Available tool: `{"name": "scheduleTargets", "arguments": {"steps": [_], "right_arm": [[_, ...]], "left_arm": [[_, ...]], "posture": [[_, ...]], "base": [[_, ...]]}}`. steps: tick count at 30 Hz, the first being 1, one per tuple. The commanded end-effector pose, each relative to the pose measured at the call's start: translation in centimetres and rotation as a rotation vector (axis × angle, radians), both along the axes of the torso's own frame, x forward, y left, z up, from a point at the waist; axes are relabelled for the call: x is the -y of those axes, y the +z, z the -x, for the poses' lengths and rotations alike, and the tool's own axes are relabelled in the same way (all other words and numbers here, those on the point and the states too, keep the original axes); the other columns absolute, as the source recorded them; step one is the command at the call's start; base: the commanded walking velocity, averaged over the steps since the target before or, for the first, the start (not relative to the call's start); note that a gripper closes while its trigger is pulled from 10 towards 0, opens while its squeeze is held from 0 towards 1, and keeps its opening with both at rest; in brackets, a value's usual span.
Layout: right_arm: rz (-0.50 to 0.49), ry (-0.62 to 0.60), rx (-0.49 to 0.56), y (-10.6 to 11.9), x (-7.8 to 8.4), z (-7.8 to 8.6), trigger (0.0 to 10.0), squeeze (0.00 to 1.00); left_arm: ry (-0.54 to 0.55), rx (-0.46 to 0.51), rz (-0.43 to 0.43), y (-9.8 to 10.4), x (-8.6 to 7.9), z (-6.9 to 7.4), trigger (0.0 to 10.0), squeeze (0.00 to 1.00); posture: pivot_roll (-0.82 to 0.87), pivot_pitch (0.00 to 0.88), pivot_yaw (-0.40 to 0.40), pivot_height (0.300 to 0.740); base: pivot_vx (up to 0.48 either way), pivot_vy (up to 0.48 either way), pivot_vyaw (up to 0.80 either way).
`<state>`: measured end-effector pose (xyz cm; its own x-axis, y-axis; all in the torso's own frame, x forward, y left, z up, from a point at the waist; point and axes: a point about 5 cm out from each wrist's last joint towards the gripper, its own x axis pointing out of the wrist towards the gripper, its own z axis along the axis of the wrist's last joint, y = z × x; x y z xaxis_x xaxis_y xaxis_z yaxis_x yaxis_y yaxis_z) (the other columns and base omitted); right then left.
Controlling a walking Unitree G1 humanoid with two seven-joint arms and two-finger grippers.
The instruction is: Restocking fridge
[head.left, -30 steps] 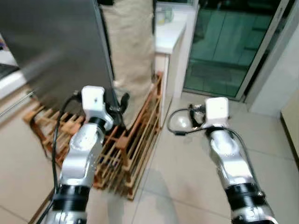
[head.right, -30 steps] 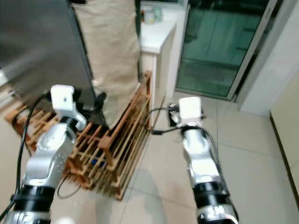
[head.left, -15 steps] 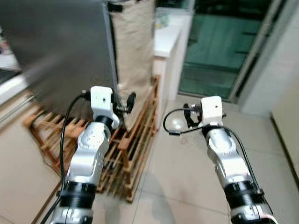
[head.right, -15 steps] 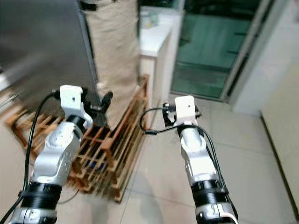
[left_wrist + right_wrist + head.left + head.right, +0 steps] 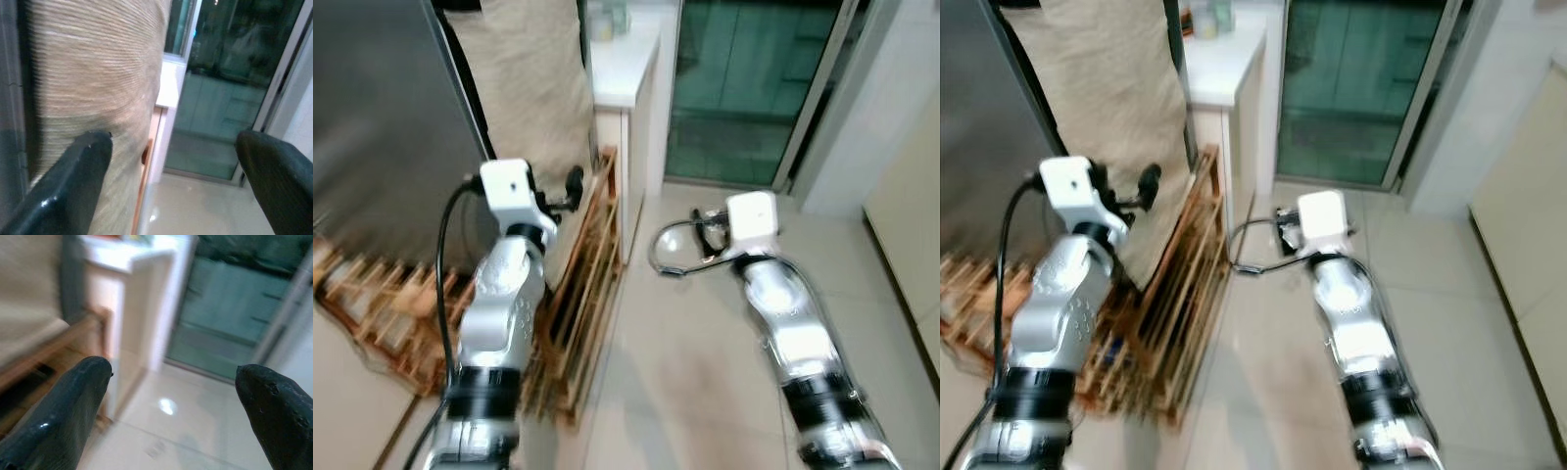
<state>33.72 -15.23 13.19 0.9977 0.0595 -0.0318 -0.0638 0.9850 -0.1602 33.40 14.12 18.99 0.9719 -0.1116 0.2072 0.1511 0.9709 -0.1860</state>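
Stainless-grey fridge (image 5: 382, 117) fills the upper left of the head views, door face toward the robot, looks closed. Blurry frames. Beige woven cloth (image 5: 529, 88) hangs just beside the fridge's right edge, also big in the left wrist view (image 5: 93, 73). Wooden slatted rack (image 5: 582, 284) stands on the floor below the cloth and fridge, running toward the robot. White surface (image 5: 622, 59) behind the cloth, small containers on top, too blurred to name. Dark glass sliding door (image 5: 749, 88) beyond, centre-right. Glossy beige floor tiles (image 5: 685, 352) under both arms.

Left end effector (image 5: 171, 181) raised in front of the cloth, near the fridge's right edge, not touching anything; fingers (image 5: 73, 181) spread wide, nothing between them. In the head view it sits at (image 5: 570, 186), above the rack.

Right end effector (image 5: 171, 406) held out over bare floor, pointed toward the white surface and glass door; fingers (image 5: 63, 401) spread wide, nothing held. In the head view it's at (image 5: 705, 230), black cable loop (image 5: 671, 250) curling beside it. Rack edge shows next to one finger in the right wrist view, apart from it.

No stock items can be made out in either end effector.
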Motion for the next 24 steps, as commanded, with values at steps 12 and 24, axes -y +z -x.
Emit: {"name": "scheduleTargets", "arguments": {"steps": [12, 24], "right_arm": [[-0.029, 0.037, 0.010, 0.3, -1.2, -0.1, 10.0, 0.00], [-0.041, 0.062, 0.030, 0.7, -1.7, 0.0, 10.0, 0.00]], "left_arm": [[0.012, -0.001, -0.077, 0.4, -1.1, -0.1, 10.0, 0.00], [0.082, -0.147, -0.091, -0.8, -0.1, -4.5, 10.0, 0.00]], "posture": [[-0.15, 0.000, 0.032, 0.740], [-0.17, 0.000, 0.039, 0.740]], "base": [[0.000, 0.000, 0.00], [0.000, 0.000, 0.00]]}}
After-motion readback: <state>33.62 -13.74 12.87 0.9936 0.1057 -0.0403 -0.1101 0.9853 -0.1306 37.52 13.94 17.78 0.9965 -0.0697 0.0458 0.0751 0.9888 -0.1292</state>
